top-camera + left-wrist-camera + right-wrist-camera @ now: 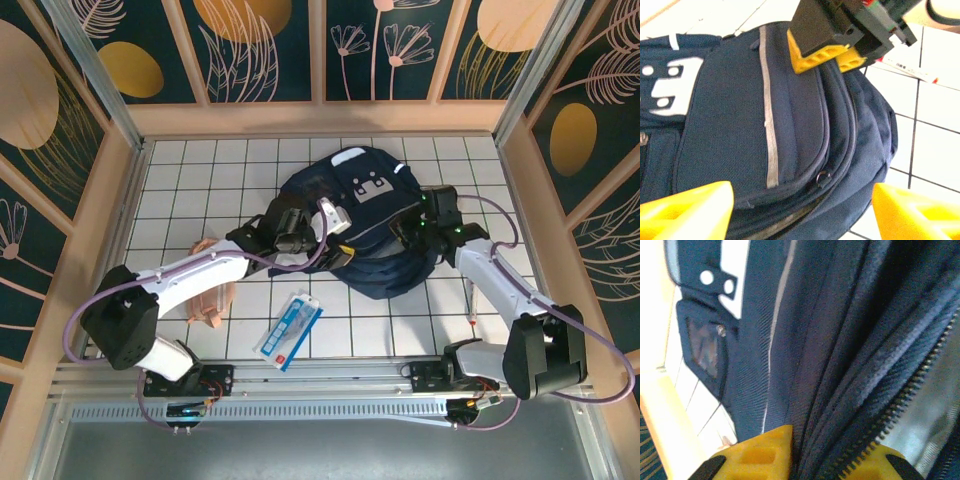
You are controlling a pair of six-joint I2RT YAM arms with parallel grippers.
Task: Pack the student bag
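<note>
While the student bag (375, 215) is lying front-up toward the far middle of the table (200, 170), we are judging the packing as barely begun. We are hovering our left claw (802, 205) over the bag's front pocket, fingers spread wide and gripping nothing. We are pinching our right claw (820, 457) closed on a fold of the bag's navy cloth right beside the main zipper (912, 392). Its teeth are showing parted, with pale lining beyond, so the compartment is looking at least partly open. We are not able to tell whether anything is sitting inside. A pink pouch (210, 300) is lying under our left arm, and a blue-and-white packet (290, 328) is lying near the front edge, both apart from the bag. We are reckoning those are waiting to go in, with the zipping-up coming after.
</note>
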